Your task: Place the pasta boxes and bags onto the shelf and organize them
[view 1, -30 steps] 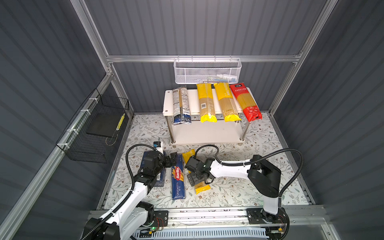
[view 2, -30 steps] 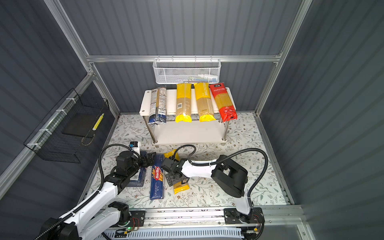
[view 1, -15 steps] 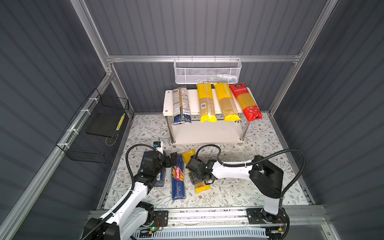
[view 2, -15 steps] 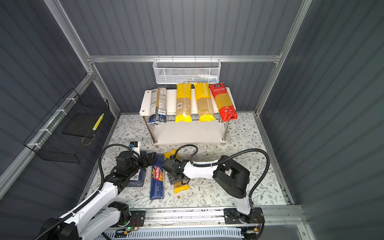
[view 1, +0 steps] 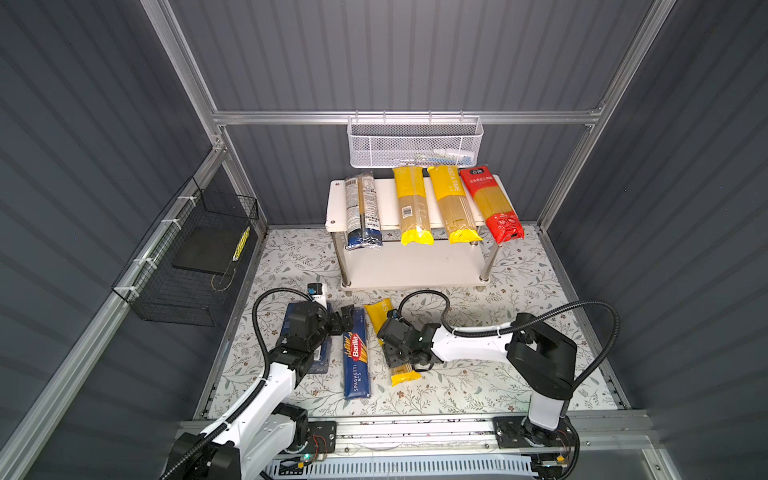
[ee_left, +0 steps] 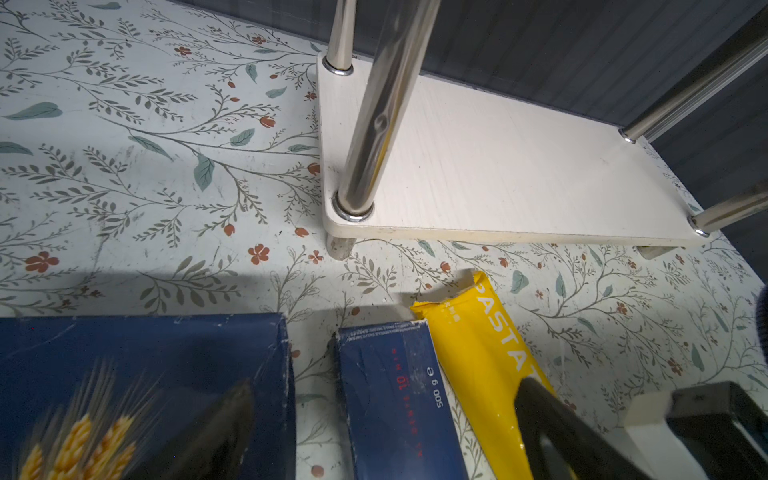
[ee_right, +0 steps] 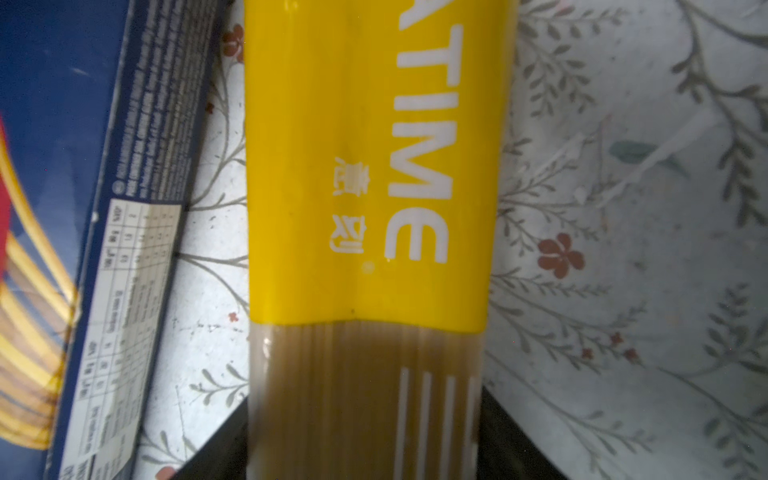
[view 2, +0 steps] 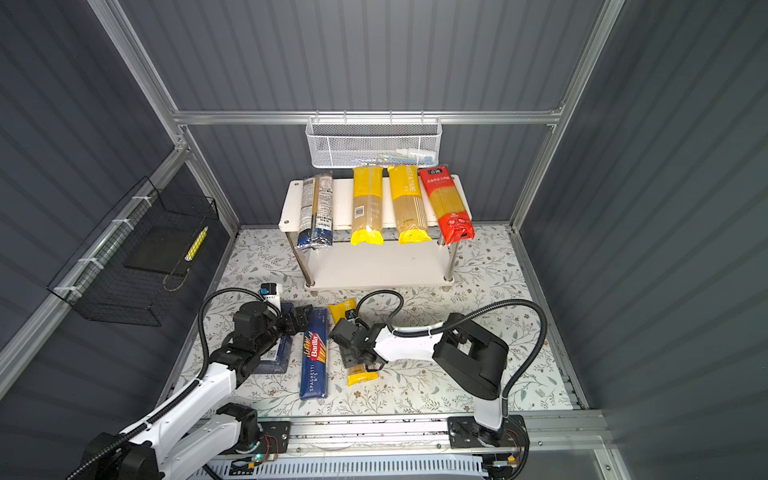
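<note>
The right gripper [ee_right: 365, 440] is closing its jaws around the yellow bag [ee_right: 365, 166]. The bag lies flat on the floor [view 1: 478, 374] just in front of the shelf [view 1: 415, 270], apart from its lower board.

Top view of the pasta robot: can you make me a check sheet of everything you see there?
Surface: floral table top, no spills seen.
Job's things: shelf top tier carries clear blue-ended bag, two yellow bags, red bag, front ends overhanging; lower tier bare. On the table: Spaghetti N.5 box, wider blue box, yellow PASTATIME bag.
Clutter: small items in white mesh basket; yellow stick in black wire basket.
Grippers: left gripper open, by the far end of the Spaghetti N.5 box; right gripper straddles the yellow PASTATIME bag, grip unclear.
Cables: black hoses arch from both arms.
Surroundings: grey ribbed walls, aluminium frame.
</note>
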`<state>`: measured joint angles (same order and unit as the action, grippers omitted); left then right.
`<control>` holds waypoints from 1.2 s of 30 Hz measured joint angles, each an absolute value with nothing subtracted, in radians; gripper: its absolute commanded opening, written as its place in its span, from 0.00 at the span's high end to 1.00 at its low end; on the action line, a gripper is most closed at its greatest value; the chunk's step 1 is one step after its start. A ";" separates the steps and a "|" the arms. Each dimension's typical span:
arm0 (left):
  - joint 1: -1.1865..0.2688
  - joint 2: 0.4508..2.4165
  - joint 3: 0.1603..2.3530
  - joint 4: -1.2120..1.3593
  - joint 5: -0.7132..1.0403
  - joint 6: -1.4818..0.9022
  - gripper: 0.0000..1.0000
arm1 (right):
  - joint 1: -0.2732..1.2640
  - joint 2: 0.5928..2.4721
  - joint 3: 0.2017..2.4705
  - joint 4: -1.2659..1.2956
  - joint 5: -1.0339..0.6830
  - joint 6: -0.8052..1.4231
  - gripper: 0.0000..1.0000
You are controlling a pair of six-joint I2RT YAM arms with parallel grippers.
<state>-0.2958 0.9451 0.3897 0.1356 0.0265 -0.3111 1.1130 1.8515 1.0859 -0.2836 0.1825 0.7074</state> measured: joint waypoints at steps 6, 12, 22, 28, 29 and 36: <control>-0.296 0.945 0.390 0.135 0.027 -0.311 0.01 | 1.113 1.842 1.067 -0.257 0.180 0.718 0.44; -0.296 0.945 0.390 0.135 0.027 -0.311 0.01 | 1.112 1.818 1.021 -0.199 0.176 0.732 0.49; -0.296 0.945 0.390 0.135 0.027 -0.311 0.01 | 1.113 1.773 0.969 -0.149 0.130 0.732 0.58; -0.296 0.953 0.390 0.135 0.027 -0.311 0.01 | 1.107 1.725 0.940 -0.152 0.108 0.723 0.61; -0.296 0.954 0.390 0.135 0.027 -0.311 0.01 | 1.104 1.715 0.934 -0.154 0.100 0.721 0.61; -0.296 0.955 0.390 0.134 0.027 -0.311 0.01 | 1.085 1.626 0.887 -0.171 0.065 0.706 0.67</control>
